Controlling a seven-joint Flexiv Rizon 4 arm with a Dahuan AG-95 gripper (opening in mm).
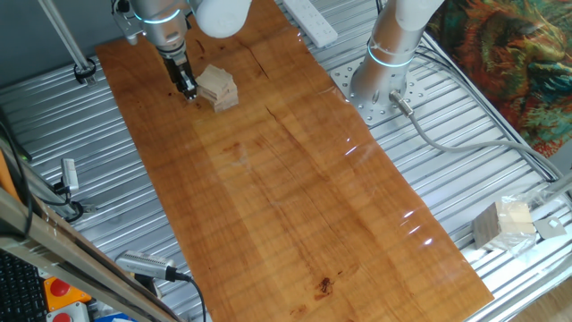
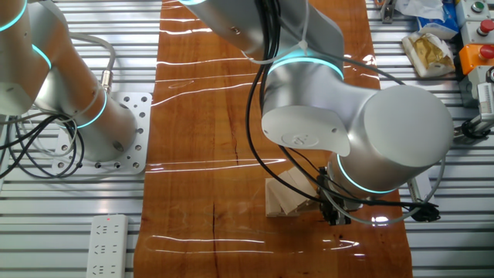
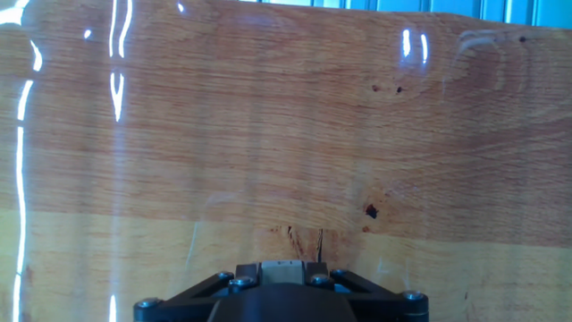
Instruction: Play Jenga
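Note:
The Jenga stack (image 1: 218, 87) is a small pile of pale wood blocks in a few layers, near the far left end of the wooden board. It also shows in the other fixed view (image 2: 287, 198), partly hidden by the arm. My gripper (image 1: 187, 88) points down right beside the stack, its tips close to the board and against or almost against the stack's side. Its dark fingers (image 2: 333, 213) look pressed together with nothing between them. The hand view shows only bare board and the gripper's base (image 3: 284, 284), not the stack.
The wooden board (image 1: 295, 179) lies on a ribbed metal table. A second arm's base (image 1: 382, 76) stands to the right of the board. A pale beige-and-grey lump (image 1: 502, 224) lies off the board at the right. A white power strip (image 1: 311, 21) lies at the far edge.

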